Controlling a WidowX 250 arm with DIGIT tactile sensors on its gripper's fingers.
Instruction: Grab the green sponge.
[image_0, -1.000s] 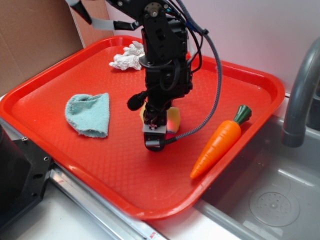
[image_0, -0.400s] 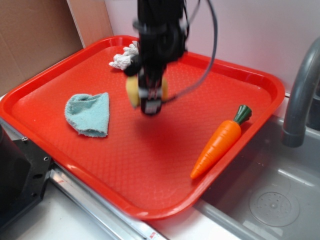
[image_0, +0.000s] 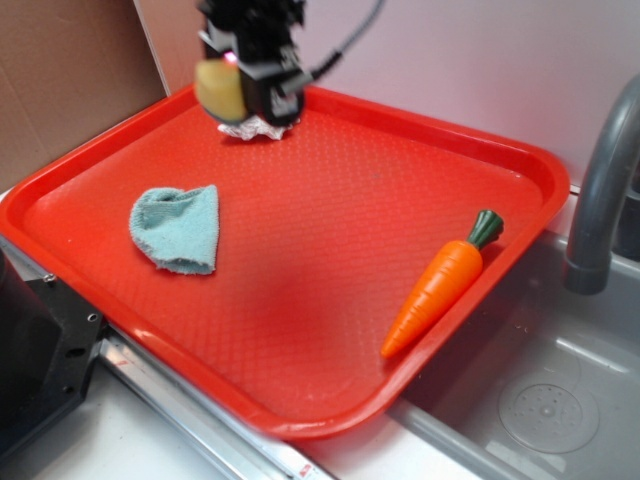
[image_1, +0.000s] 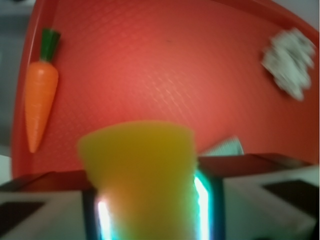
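One small block, the green sponge (image_1: 137, 175), sits pinched between the gripper (image_0: 245, 85)'s jaws, carried high over the far corner of the red tray (image_0: 330, 400), above the crumpled white thing (image_1: 290, 62). It looks light and squashy, so a squeeze across its yellow middle should hold; its green layer is hidden here.

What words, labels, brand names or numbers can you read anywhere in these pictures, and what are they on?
None: no readable text in either view.
The red tray, carrot, teal cloth and crumpled white thing carry no print.
The green sponge, clamped in the hand, is plain, and the hand is too blurred to show any marking.
The faucet and sink show no label.
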